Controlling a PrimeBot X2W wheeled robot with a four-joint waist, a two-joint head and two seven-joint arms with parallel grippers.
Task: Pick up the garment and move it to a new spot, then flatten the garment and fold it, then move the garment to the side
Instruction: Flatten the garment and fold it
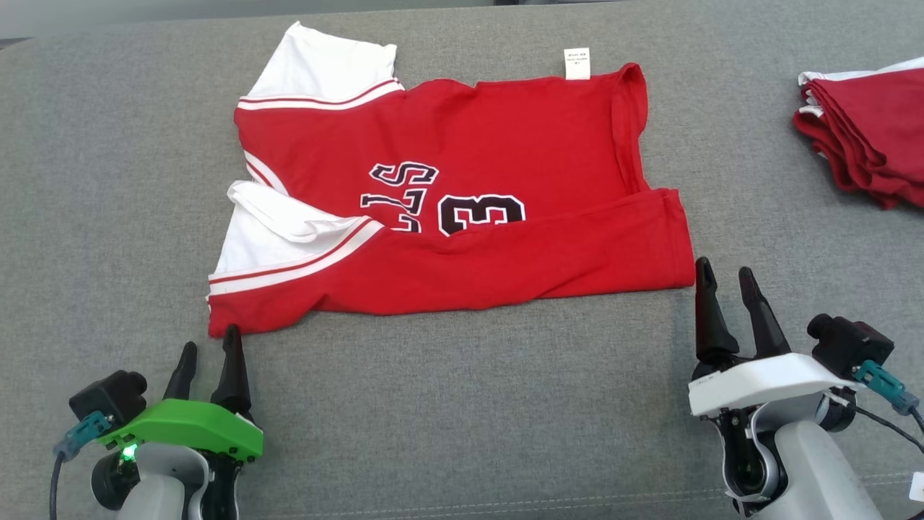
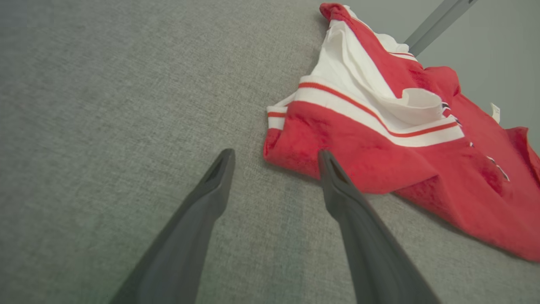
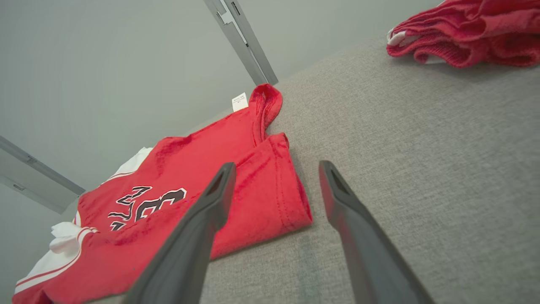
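1. I've got the red short-sleeved jersey with white sleeves and black lettering [image 1: 505, 144] lying mid-way along the grey fabric-covered bench [image 1: 462, 404], straight ahead and between my two arms.
2. Its long axis runs across my head view, left to right: white sleeves at my left, hem at my right.
3. The near long edge is folded up over the front and covers the lower part of the black number. A small white label [image 1: 577, 63] pokes out along the far edge.
4. The green-topped left gripper [image 1: 211, 343] has its jaws spread wide with nothing in them. Its tips sit at the jersey's near left corner, and I can't tell whether the inner finger touches the cloth.
5. The white-topped right gripper [image 1: 723, 269] also has its jaws wide open and empty, with the tips just beside the near right corner of the hem.
6. A stack of folded dark red and white cloth [image 1: 866, 137] sits at my far right, well apart from the jersey.
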